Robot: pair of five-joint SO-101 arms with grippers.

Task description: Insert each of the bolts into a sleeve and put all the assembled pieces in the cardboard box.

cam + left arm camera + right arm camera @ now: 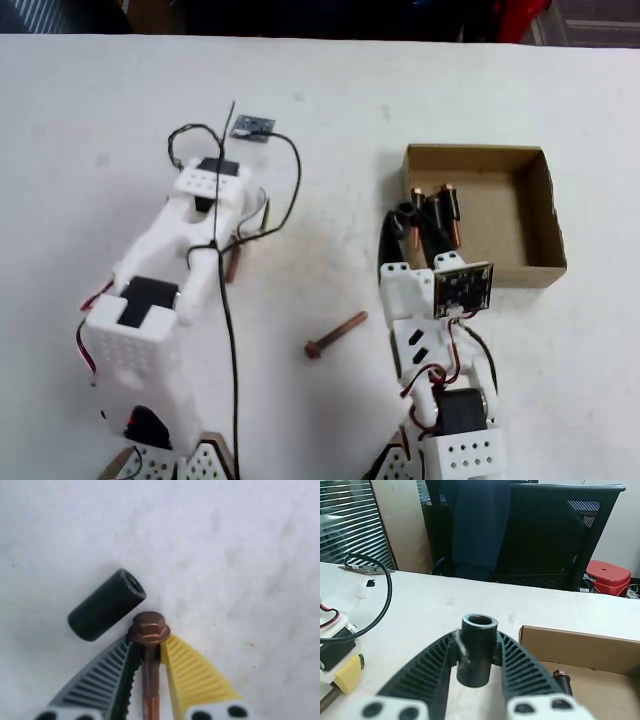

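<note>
The cardboard box (505, 215) stands open just beyond the right gripper (477, 642), its near wall close to the fingertips. Inside, against the wall nearest that gripper, lie two copper bolts (452, 215). Dark shapes around them look like sleeves, but from above they merge with the gripper's black fingers and cannot be told apart for certain. In the right wrist view one copper end in the box shows past a finger, the rest of it hidden.

The right gripper's jaws are clamped on an upright sleeve (476, 662), a short black tube with its open bore facing up and a pale scuff on one side. Its lower end is visible between the fingers.

The left gripper (149, 644), one finger grey and one yellow, is closed tight on a bolt (149, 628) just under its flanged hex head. The shank runs back between the fingers and is cut off at the picture's edge. A second sleeve (106, 604) lies on its side on the white table (240, 555), just beside the bolt head and the grey fingertip.

A loose bolt (337, 334) lies flat between the two arms, apart from both grippers
</note>
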